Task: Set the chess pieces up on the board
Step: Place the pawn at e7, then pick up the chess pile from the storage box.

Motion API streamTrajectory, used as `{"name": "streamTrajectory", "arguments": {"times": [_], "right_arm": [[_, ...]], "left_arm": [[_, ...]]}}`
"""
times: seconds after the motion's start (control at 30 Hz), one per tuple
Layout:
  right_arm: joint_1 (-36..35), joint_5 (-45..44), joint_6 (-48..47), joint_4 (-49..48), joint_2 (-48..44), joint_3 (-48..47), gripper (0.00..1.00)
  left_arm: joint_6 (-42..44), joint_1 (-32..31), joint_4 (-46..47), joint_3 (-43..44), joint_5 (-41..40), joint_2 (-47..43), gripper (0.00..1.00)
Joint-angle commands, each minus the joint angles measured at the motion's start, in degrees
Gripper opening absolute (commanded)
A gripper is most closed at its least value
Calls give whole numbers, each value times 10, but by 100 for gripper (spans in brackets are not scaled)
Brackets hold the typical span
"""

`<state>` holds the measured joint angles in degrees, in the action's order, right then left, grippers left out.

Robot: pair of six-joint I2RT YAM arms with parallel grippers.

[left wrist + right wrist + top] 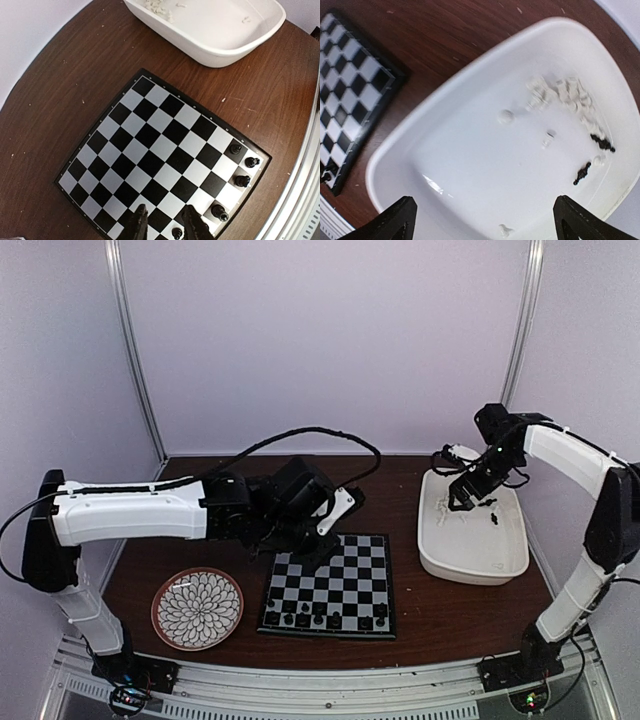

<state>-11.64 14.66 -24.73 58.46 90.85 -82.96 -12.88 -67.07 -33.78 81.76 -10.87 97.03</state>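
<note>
The board [345,570] lies at the table's middle; several black chess pieces [300,618] stand along its near row. In the left wrist view the board [150,145] fills the middle, with black pieces [242,180] along its right edge. My left gripper [164,223] is open and empty, hovering above the board; it is over the board's middle. My right gripper [487,222] is wide open and empty above the white tub [385,165], which holds white pieces [565,95] and two black pieces [582,172]. It also shows in the top view [462,502].
The white tub [440,565] stands right of the board. A round flower-patterned plate [197,608] lies left of the board near the front edge. The left arm stretches over the table's left half. The tub [215,45] is beyond the board.
</note>
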Motion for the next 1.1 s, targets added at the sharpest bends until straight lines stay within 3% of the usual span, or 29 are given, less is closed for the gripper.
{"name": "streamTrajectory", "arguments": {"times": [0.0,0.07,0.17,0.33,0.4,1.07], "right_arm": [[57,-106,59,-10,75,-26,96],[79,-147,81,-32,103,-35,90],[107,-203,105,-33,150,-68,72],[151,-201,126,-4,229,-119,41],[156,-206,129,-4,249,-124,35],[190,-190,137,8,340,-149,24]], "left_arm": [[4,4,63,4,13,-8,26],[-4,4,84,0,36,-5,26],[-10,3,93,-6,59,-2,26],[-17,4,107,-28,72,-9,26],[-19,3,112,-34,75,-13,26],[-17,3,115,-38,75,-7,26]]}}
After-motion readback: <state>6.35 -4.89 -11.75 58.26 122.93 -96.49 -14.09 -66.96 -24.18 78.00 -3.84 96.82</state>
